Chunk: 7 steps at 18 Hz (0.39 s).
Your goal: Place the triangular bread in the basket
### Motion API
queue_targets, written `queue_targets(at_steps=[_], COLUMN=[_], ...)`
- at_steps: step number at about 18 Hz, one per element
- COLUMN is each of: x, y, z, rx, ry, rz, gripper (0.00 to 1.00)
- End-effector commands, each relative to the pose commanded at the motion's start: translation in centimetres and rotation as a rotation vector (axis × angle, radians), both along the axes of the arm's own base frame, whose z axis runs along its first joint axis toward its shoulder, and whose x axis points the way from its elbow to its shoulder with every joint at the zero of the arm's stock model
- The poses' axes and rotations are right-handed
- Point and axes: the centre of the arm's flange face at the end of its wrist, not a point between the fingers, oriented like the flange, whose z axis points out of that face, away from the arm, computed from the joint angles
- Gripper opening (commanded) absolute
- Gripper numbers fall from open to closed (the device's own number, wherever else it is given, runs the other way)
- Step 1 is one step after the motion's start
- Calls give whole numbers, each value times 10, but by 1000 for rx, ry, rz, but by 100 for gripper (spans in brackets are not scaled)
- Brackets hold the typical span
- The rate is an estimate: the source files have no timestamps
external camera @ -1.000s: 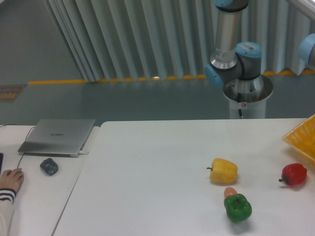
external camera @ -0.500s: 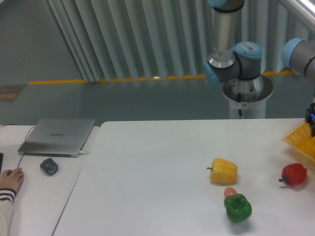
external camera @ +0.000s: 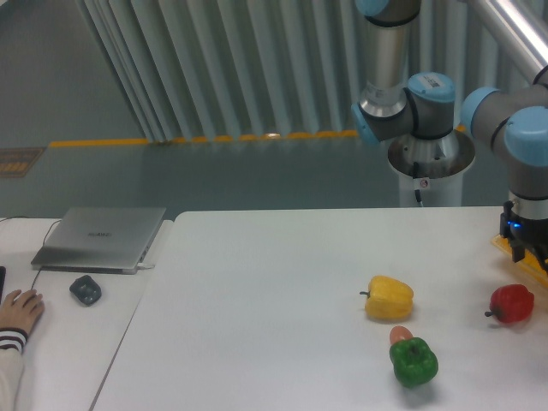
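Observation:
No golden-orange wedge-shaped bread shows clearly. A small orange rounded thing (external camera: 400,334) peeks out behind the green pepper (external camera: 414,362); most of it is hidden and I cannot tell what it is. Only a sliver of the yellow lattice basket (external camera: 538,272) shows at the right edge, mostly covered by the arm. My gripper (external camera: 524,244) is dark with a blue light. It hangs over the basket's near corner, just above and behind the red pepper (external camera: 512,304). Its fingers are not distinct.
A yellow bell pepper (external camera: 390,297) lies mid-right on the white table (external camera: 274,291). The robot's base (external camera: 428,163) stands behind the table. At the left are a closed laptop (external camera: 101,237), a dark mouse (external camera: 86,289) and a person's hand (external camera: 19,310).
The arm has swung in from the right edge. The gripper has moved leftward over the basket's corner and now hides most of it. The peppers have not moved.

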Motion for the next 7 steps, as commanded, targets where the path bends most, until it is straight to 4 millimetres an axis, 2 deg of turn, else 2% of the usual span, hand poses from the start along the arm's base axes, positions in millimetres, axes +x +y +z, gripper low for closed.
queue_targets(at_steps=[7], x=[6], y=[5], z=[0], rx=[-2], ry=[2], rz=[-11], gripper=[100])
